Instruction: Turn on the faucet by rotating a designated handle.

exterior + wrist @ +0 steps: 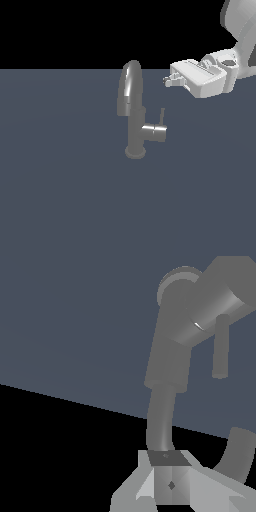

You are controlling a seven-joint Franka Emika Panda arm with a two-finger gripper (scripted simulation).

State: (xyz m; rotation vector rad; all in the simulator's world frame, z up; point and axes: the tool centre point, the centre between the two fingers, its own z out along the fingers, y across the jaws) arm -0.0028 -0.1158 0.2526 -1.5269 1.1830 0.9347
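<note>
Jaws of the gripper [167, 80]: empty, and whether spread or closed cannot be told; they hover above the handle [162, 117], apart from it. Handle stands upright on the side stub of the faucet [132, 112] on the bench [60, 200], so the high, level pose looks like a pre-approach.

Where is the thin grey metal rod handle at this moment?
In the exterior view, the thin grey metal rod handle stands upright on the short stub at the exterior view's right of the grey arched faucet, below the white gripper, apart from it.

No readable text, label, brand, number or sign appears in either view
</note>
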